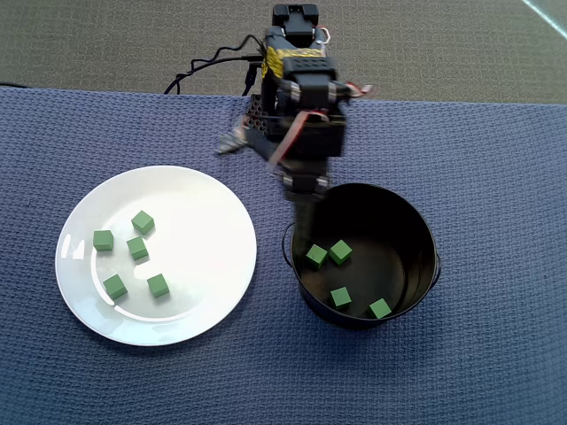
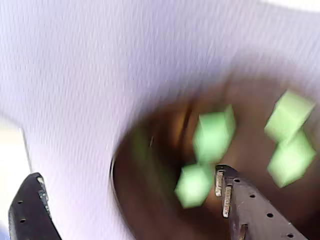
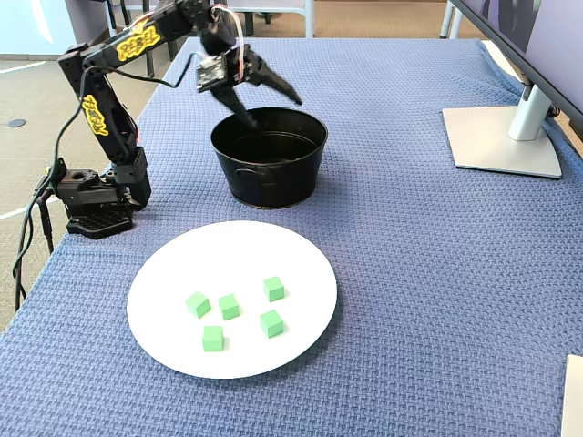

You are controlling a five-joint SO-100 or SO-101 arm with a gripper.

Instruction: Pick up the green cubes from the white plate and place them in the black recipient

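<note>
Over the black recipient [image 1: 365, 257], the end effector [image 3: 273, 107] hangs spread wide and empty.
Four green cubes [image 1: 340, 252] lie inside, five wait on the white plate [image 1: 208, 199]; next move likely returns there.

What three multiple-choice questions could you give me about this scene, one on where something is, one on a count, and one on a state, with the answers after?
1. Where is the end effector?
A. Over the white plate
B. Over the black pot
C. Beside the monitor stand

2. How many green cubes lie on the white plate?
A. Three
B. Five
C. Nine

3. What state is the end effector in?
A. Open, holding nothing
B. Shut on a cube
C. Shut and empty

Answers:
1 B: the fixed view shows its fingers above the rim of the black pot.
2 B: the overhead view shows five green cubes there.
3 A: the wrist view shows the fingers spread apart with nothing between them.
</note>
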